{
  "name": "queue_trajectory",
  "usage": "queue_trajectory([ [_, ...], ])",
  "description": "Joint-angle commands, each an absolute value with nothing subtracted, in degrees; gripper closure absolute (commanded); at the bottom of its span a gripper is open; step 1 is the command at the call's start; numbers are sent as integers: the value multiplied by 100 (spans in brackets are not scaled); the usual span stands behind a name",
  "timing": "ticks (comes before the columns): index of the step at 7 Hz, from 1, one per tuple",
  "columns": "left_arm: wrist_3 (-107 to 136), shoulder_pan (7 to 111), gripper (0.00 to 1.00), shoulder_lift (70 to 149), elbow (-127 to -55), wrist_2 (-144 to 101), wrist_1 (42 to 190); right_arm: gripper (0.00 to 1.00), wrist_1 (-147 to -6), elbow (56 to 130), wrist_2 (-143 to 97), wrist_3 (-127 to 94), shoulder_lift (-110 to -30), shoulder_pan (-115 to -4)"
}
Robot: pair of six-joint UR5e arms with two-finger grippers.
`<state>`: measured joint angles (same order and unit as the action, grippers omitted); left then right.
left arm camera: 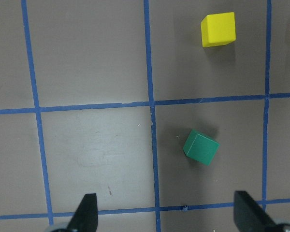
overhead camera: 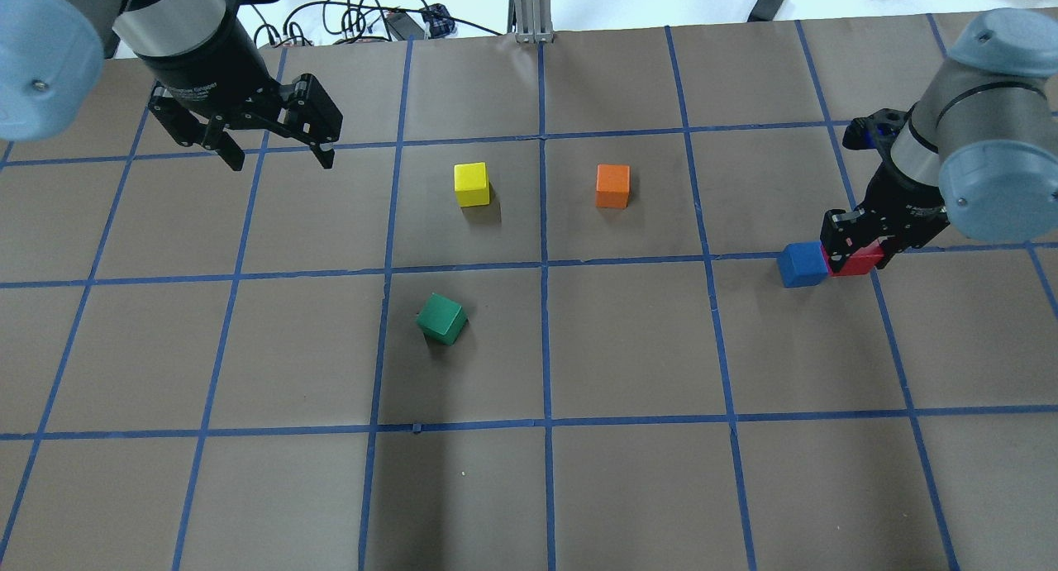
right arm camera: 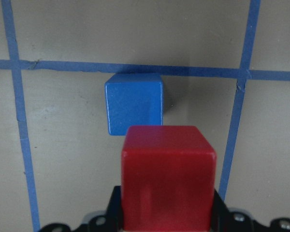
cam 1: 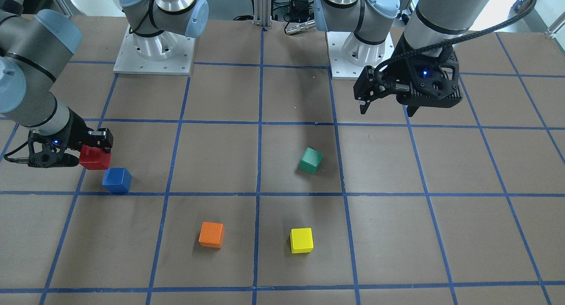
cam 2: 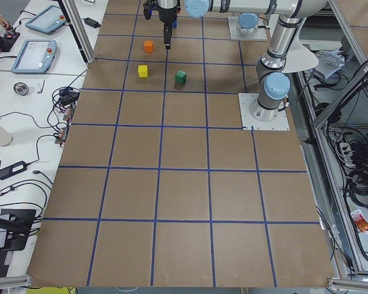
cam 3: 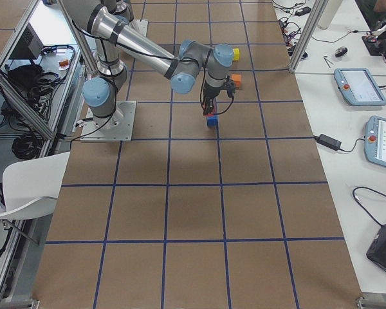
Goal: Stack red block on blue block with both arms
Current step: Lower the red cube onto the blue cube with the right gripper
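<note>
Clamping the red block (right arm camera: pixel 168 176) between its two fingers, the right gripper (overhead camera: pixel 860 255) holds it just beside the blue block (overhead camera: pixel 803 264), which sits on the brown table (overhead camera: pixel 628 348) against a blue tape line (overhead camera: pixel 744 257). From overhead the fingers hide most of the red cube. In the right wrist view it covers the blue cube's near edge, and whether it clears the table is unclear. The left gripper (overhead camera: pixel 281 162) hangs wide open and empty, well apart. Its camera shows the green block (left arm camera: pixel 201 147) and yellow block (left arm camera: pixel 218 29), with only the fingertips in frame.
</note>
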<state>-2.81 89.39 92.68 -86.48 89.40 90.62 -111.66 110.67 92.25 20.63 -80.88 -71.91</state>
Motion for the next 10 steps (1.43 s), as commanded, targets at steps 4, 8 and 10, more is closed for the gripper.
queue_trajectory([
  [4,-281,8938,0,9255,-8657,8938,9062,100,-11681,11426,8949,2065,-8113,-7233],
  [8,-281,8938,0,9255,-8657,8938,9062,100,-11979,11426,8895,2022,-7963,-7233],
  [10,-281,8938,0,9255,-8666,8938,9062,100,-11971,11426,8877,2030,-7963,-7233],
])
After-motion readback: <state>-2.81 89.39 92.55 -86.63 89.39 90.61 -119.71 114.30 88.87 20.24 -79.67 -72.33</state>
